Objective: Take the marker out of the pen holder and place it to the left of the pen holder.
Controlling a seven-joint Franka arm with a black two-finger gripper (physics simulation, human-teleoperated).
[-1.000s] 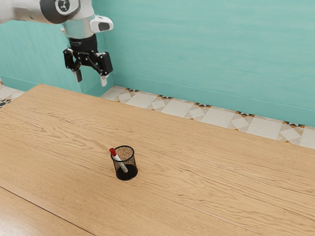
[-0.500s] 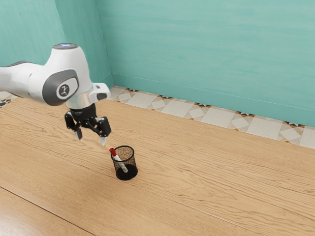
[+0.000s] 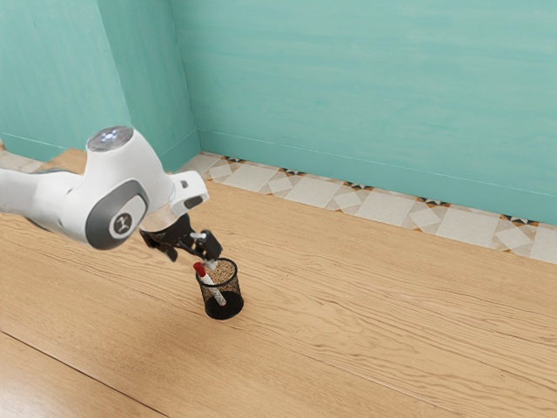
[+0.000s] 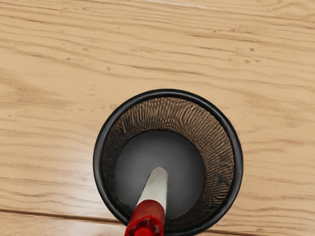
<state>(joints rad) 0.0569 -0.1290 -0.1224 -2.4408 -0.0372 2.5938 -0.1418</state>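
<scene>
In the exterior view my black gripper (image 3: 191, 259) is open, its fingers apart, low beside the pen holder's rim on the exterior view's left, close to the marker's red cap. The black mesh pen holder (image 3: 224, 306) stands upright on the table. Inside it the white marker (image 3: 211, 288) leans with its red cap up over the rim. From the wrist view I look down into the round pen holder (image 4: 237, 162); the marker (image 4: 155, 191) slants across its opening, red cap toward my hand. One finger's tip partly overlaps the rim in the exterior view; contact cannot be told.
The wooden table (image 3: 374, 305) extends around the pen holder, with a seam (image 3: 78, 372) along its near part. Behind it are a patterned tiled floor (image 3: 313, 193) and a teal wall (image 3: 365, 87).
My arm has come down and toward the pen holder, bringing the gripper from high over the table's far side to the rim. The marker and pen holder have not moved.
</scene>
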